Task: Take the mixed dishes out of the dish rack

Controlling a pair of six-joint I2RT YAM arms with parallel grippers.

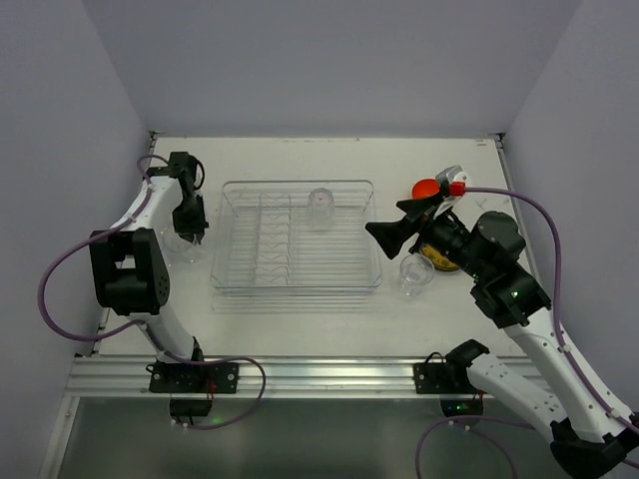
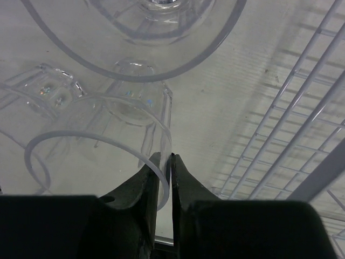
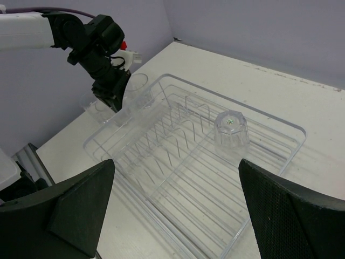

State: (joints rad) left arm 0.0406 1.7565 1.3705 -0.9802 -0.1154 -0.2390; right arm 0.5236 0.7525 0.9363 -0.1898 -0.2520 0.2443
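Left pincer (image 2: pixel 164 162) clenched on rim of glass cup (image 2: pixel 102 127). Cup looked set on table (image 1: pixel 300 329), left of rack (image 1: pixel 296 287), close to neighbour cups (image 2: pixel 46 89). Best: release gently, lift straight, no nudging neighbours. Right pincer (image 3: pixel 175 172) wide, empty. Upturned cup (image 1: pixel 320 208) sat in rack.

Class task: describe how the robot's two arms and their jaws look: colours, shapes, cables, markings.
Both the left arm and right arm have white links, bulky black joints and a looping purple cable. Each wrist carries a small red-and-white fitting. The jaws are black wedges, mesh-textured on the right gripper. Green lights glow on the right arm.
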